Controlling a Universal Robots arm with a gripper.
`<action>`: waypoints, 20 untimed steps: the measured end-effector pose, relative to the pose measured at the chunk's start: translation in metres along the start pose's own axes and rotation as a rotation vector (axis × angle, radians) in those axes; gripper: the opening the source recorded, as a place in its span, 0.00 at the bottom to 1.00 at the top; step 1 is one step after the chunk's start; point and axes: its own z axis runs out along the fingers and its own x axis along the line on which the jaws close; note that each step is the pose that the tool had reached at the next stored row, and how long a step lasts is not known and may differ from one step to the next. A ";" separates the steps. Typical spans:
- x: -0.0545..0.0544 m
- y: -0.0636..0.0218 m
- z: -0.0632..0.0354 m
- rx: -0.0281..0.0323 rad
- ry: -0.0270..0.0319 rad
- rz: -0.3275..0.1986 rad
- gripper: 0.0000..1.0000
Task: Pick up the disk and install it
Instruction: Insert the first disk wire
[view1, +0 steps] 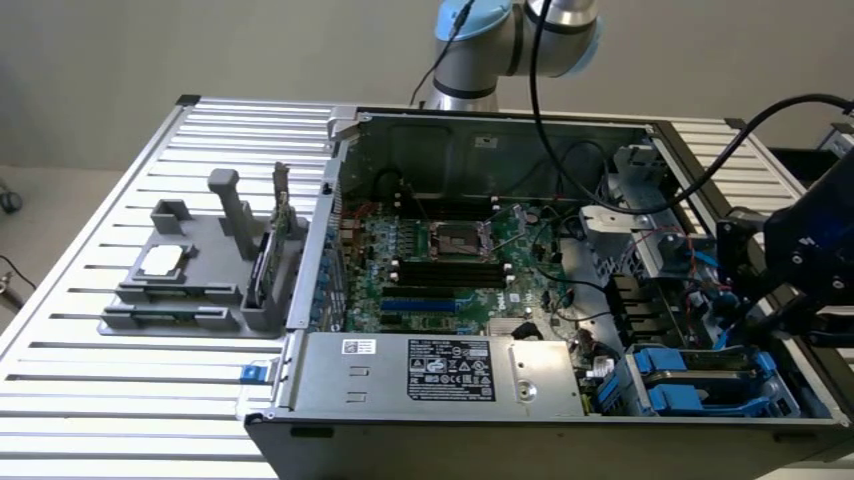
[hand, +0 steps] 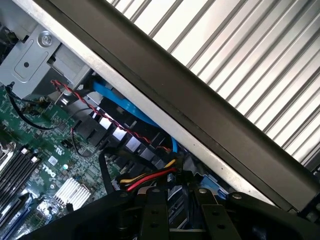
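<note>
Blue-framed, the disk (view1: 697, 380) lies in the open computer case (view1: 534, 445), near corner, the exterior view's right. The pincer (view1: 785, 318) hangs close over it; how far it is open I cannot tell.

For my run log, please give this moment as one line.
gripper: open, empty | place: over case edge, near cables | disk: in blue frame, inside case

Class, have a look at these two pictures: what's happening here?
A robot arm is working over an open computer case on a slatted metal table. Its gripper hangs over the case's end at the exterior view's right, close to the disk in its blue carrier, which lies inside the case. It holds nothing.
</note>
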 end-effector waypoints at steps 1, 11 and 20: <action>0.000 0.0000 0.0000 -0.0001 0.0019 0.000 0.27; 0.001 -0.0007 -0.0014 -0.0025 0.0160 0.001 0.18; 0.003 -0.0036 -0.0046 -0.0055 0.0235 0.002 0.16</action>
